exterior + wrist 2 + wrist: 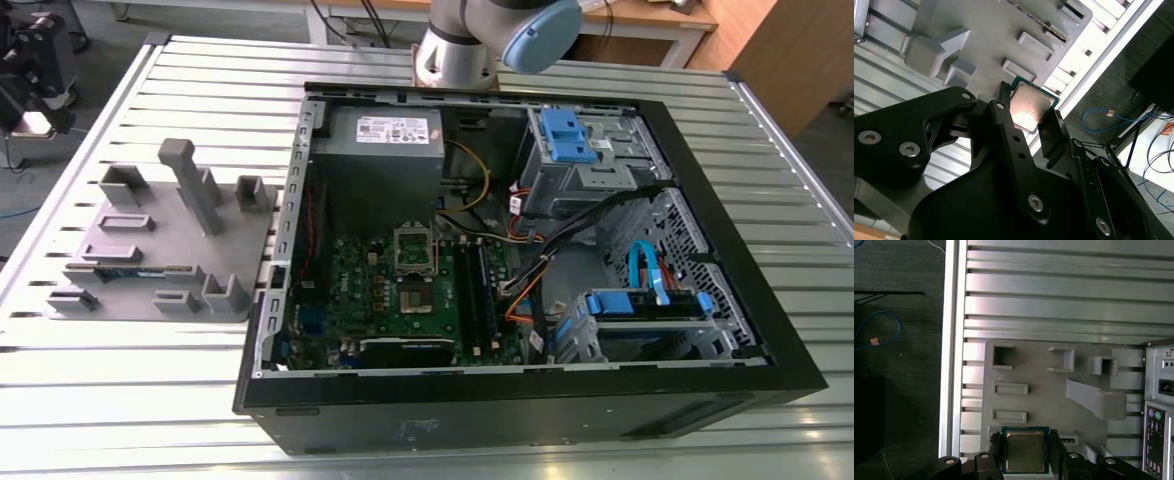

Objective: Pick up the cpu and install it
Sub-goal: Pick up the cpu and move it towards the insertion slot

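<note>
The black two-fingered gripper clamps the small square silver-topped cpu over the grey moulded tray (pick-up step, apparently). Installing likely demands level, aligned placement on the green motherboard.

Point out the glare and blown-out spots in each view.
Second wrist view: the cpu shows a pinkish sheen on top; the table washes out white. First wrist view: the table's slats gleam in bands. Exterior view: even light, mild shine on the slats.
</note>
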You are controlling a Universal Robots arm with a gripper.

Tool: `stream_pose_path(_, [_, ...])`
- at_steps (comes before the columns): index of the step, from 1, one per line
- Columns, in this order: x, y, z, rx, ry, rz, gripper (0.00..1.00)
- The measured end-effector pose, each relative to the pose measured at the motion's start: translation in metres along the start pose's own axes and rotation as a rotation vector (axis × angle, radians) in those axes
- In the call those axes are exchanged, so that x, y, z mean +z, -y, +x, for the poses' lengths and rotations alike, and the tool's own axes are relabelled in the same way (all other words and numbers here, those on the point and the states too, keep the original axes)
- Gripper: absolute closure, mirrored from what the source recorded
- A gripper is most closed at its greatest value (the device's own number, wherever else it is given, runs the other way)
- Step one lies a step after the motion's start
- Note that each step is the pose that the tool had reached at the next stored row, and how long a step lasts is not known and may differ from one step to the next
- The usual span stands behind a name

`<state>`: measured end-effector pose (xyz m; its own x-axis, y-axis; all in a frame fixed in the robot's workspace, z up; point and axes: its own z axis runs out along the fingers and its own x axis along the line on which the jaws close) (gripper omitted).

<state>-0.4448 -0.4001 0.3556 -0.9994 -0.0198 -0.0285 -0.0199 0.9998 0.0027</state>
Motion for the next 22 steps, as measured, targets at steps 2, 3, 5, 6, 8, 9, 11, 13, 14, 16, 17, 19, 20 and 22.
stream_pose_path(2, [0.0000,0.0000,-0.0003,0.000,0.0000,0.0000,0.53])
stream_pose_path(3, [0.0000,0.0000,-0.0006,0.000,0.0000,0.0000,0.53])
stream_pose_path(5, [0.0001,0.0000,-0.0009,0.000,0.0001,-0.0001,0.53])
stream_pose_path(6, [0.0001,0.0000,-0.0011,0.000,0.0001,-0.0001,0.53])
stream_pose_path(8, [0.0000,0.0000,-0.0014,0.000,0.0000,0.0000,0.53])
stream_pose_path(9, [0.0001,0.0000,-0.0016,0.000,0.0000,0.0000,0.53])
stream_pose_path(11, [0.0001,0.0000,-0.0020,0.000,0.0001,-0.0001,0.53])
stream_pose_path(13, [0.0001,0.0000,-0.0026,0.000,0.0000,-0.0001,0.53])
stream_pose_path(14, [0.0000,0.0001,-0.0030,0.000,-0.0001,0.0000,0.53])
stream_pose_path(16, [0.0001,0.0001,-0.0037,0.000,0.0001,-0.0001,0.53])
stream_pose_path(17, [0.0002,0.0001,-0.0041,0.000,0.0001,0.0000,0.53])
stream_pose_path(19, [0.0002,0.0001,-0.0048,0.000,0.0001,-0.0001,0.53])
stream_pose_path(20, [0.0002,0.0001,-0.0051,0.000,0.0000,0.0000,0.53])
stream_pose_path(22, [0.0002,0.0001,-0.0056,0.000,0.0001,-0.0001,0.53])
